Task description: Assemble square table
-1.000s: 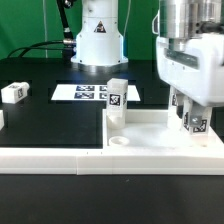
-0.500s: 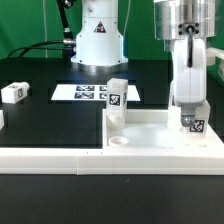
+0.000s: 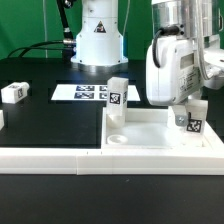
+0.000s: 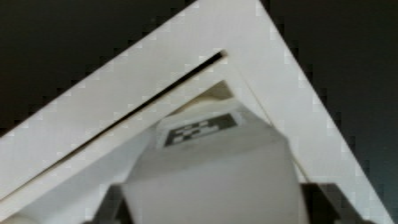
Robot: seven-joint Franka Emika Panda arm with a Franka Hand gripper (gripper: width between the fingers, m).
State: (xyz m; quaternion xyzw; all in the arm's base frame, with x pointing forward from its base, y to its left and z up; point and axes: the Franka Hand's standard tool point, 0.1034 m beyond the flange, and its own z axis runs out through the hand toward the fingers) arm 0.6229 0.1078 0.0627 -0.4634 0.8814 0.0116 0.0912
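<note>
Gripper has jaws pinched on a leg at a corner of the slab, down by the tabletop's near edge. Leg looks cocked, so it might jam or drag the slab.

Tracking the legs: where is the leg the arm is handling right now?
The leg is at the exterior view's right, held in the gripper over the slab's right side, right of the other upright leg.

In the exterior view the slab lies front right, a leg on its rear-left corner, the marker board behind
</note>
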